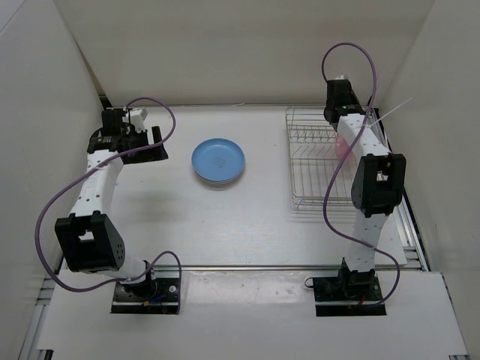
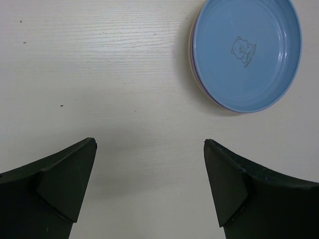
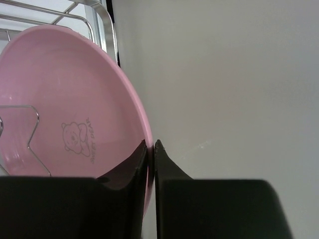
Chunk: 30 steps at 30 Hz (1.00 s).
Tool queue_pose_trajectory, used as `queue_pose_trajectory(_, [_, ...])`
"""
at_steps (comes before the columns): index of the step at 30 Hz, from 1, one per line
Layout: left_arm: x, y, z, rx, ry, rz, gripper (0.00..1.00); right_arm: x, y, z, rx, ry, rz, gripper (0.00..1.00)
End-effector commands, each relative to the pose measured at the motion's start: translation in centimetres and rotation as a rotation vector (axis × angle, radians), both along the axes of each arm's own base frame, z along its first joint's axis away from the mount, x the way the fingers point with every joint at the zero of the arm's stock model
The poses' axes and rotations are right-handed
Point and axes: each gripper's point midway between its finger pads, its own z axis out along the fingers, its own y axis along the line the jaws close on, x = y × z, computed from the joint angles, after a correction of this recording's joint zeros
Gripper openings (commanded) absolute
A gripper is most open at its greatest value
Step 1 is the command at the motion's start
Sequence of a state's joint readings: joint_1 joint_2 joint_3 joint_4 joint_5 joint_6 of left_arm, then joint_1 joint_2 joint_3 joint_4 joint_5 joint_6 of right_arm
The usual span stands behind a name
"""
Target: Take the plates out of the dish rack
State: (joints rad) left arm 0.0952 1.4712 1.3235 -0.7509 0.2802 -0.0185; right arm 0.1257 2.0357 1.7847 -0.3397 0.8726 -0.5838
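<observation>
The dish rack (image 1: 322,161) stands at the right of the table. The pink plate (image 3: 75,109) stands upright in it, behind a wire divider, and shows as a pink sliver in the top view (image 1: 343,145). My right gripper (image 3: 151,145) is shut on the pink plate's rim, over the rack (image 1: 341,137). The blue plate (image 1: 218,160) lies flat mid-table on top of a stack; lilac and cream rims peek out beneath it in the left wrist view (image 2: 246,52). My left gripper (image 2: 149,144) is open and empty, left of the stack (image 1: 159,144).
The rack's wires (image 3: 102,25) rise beside the pink plate. White walls enclose the table on the left, back and right; the right wall is close to the rack. Purple cables loop off both arms.
</observation>
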Motion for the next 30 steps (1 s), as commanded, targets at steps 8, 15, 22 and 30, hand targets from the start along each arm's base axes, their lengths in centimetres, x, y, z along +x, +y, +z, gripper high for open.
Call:
queue_pose_trajectory(8, [0.6,0.0,2.0,-0.02,-0.053,-0.007,1.0,-1.3,0.9,2.3,-0.059,-0.021,-0.022,0.01])
queue_pose_trajectory(15, [0.5,0.0,2.3,-0.019,-0.062,-0.007,1.0,-1.7,0.4,6.6,-0.151,-0.066,-0.048,0.01])
queue_pose_trajectory(22, [0.5,-0.2,2.3,-0.025,-0.063,-0.013,1.0,-2.5,-0.4,11.9,-0.255,-0.134,-0.062,0.01])
queue_pose_trajectory(30, [0.7,-0.2,2.5,-0.017,-0.08,-0.034,1.0,-4.5,-0.6,19.4,-0.272,-0.323,-0.084,0.01])
